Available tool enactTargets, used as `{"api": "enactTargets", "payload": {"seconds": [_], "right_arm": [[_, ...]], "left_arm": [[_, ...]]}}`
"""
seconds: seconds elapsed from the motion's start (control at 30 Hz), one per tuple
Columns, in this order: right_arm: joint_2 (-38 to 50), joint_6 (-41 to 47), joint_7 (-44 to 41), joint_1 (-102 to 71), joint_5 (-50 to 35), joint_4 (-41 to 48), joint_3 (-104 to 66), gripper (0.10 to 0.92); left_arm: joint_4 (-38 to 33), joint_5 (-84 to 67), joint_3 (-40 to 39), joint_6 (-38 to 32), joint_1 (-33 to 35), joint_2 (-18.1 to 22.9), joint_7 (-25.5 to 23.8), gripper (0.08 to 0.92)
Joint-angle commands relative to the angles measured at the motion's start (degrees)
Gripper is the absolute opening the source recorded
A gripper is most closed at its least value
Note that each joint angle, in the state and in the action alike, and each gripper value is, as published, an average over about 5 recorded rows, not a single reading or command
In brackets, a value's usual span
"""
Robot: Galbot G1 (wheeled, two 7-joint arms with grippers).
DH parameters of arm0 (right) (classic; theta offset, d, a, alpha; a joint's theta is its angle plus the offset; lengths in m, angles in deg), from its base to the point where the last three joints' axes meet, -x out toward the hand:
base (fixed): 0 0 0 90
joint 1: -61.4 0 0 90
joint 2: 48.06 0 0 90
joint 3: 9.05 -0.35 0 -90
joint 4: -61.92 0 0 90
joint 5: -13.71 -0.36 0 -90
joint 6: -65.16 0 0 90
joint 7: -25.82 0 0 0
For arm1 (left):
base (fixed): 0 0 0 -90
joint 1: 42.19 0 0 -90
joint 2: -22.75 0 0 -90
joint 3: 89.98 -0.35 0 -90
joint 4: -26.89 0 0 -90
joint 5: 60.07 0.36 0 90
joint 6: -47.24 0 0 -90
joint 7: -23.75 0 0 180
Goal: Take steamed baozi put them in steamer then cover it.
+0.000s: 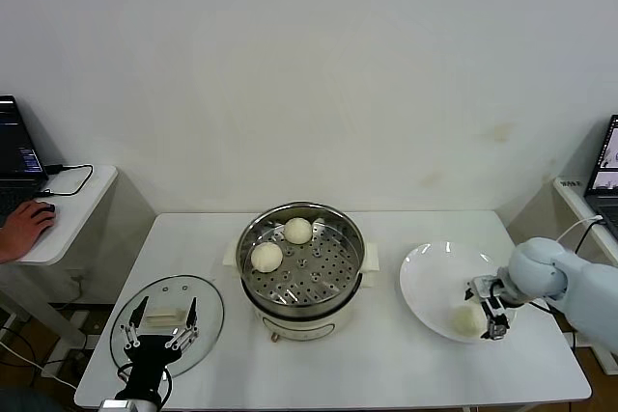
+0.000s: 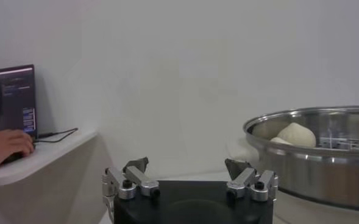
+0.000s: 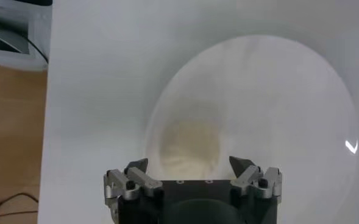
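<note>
The steamer stands mid-table with two steamed baozi on its perforated tray. Another baozi lies on the white plate at the right. My right gripper is low over that plate, open, close to this baozi. The right wrist view shows the baozi just ahead of the right gripper, on the plate. My left gripper hangs open above the glass lid at front left. In the left wrist view the left gripper is empty, with the steamer beside it.
A side table at the left holds a laptop and a person's hand on a mouse. Another laptop sits on a stand at the right. The lid lies close to the table's front left corner.
</note>
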Motion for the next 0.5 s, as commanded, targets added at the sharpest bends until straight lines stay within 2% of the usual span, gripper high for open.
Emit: {"api": "enactTargets", "payload": {"seconds": [0.03, 0.5], "right_arm": [[-1.6, 0.2, 0.3, -1.5, 0.6, 1.8, -0.8, 0.785], [-1.3, 0.3, 0.1, -0.4, -0.4, 1.7, -0.9, 0.63]], "left_arm": [[0.2, 0.0, 0.0, 0.0, 0.0, 0.0, 0.0, 0.823], [0.0, 0.1, -0.1, 0.0, 0.1, 0.1, -0.1, 0.823]]}}
